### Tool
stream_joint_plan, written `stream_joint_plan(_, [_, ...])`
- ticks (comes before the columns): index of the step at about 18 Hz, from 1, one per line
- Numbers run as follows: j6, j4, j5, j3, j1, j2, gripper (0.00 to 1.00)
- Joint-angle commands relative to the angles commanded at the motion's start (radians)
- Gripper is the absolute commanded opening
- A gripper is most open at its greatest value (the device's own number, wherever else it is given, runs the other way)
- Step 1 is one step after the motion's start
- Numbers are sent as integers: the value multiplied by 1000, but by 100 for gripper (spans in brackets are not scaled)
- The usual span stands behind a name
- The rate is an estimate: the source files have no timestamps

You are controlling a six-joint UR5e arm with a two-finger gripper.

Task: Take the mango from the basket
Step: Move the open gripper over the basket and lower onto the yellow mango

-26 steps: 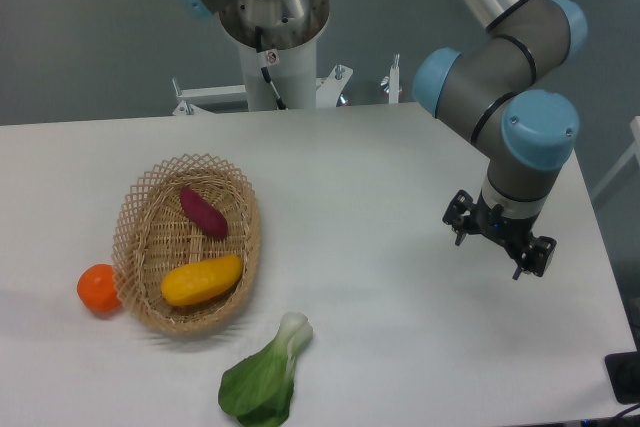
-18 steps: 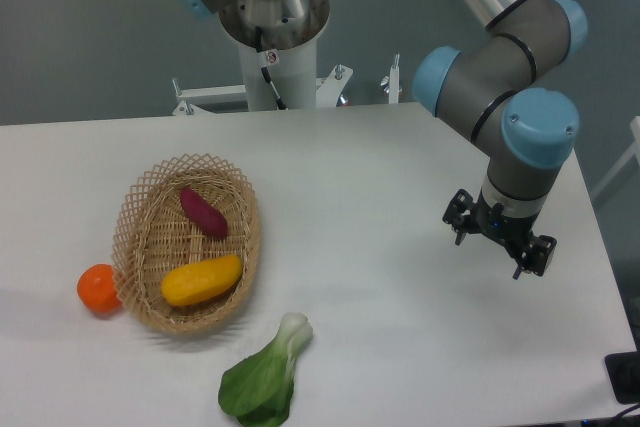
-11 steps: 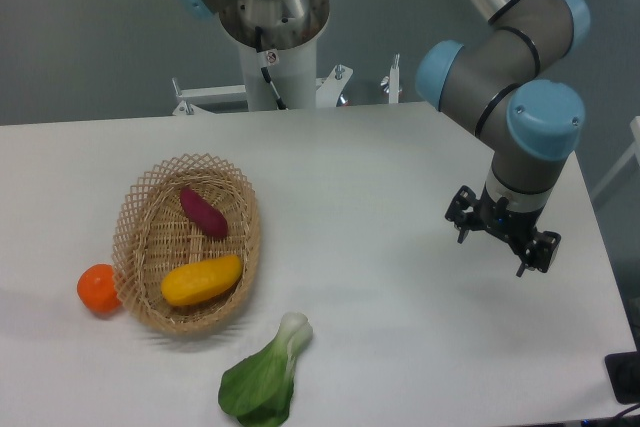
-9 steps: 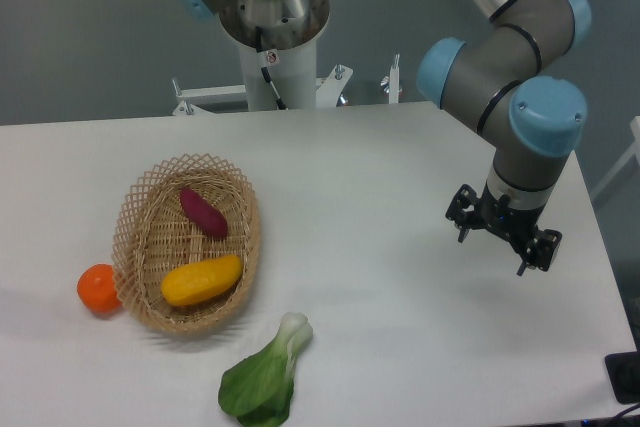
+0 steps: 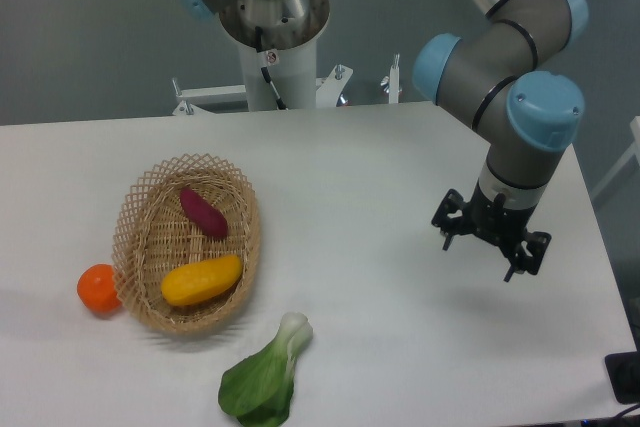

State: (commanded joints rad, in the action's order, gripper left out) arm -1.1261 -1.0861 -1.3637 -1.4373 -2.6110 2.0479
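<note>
The mango (image 5: 201, 280), yellow shading to orange, lies in the near end of the tan wicker basket (image 5: 138, 209) on the left of the table. A dark purple-red root (image 5: 203, 212) lies behind it in the same basket. My gripper (image 5: 489, 246) hangs above the right side of the table, far to the right of the basket. Its fingers are spread apart and hold nothing.
A round orange fruit (image 5: 98, 288) sits on the table against the basket's left side. A leafy green bok choy (image 5: 266, 374) lies near the front edge, just right of the basket. The robot's base column (image 5: 272, 42) stands behind the table.
The gripper has shifted a little to the left, toward the table's middle. The produce and the basket have not moved.
</note>
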Motion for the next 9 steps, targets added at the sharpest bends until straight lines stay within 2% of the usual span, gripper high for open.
stream_joint_plan(7, [94, 8, 3, 0, 160, -6, 100])
stream_joint_plan(9, [104, 6, 8, -14, 201, -26, 100])
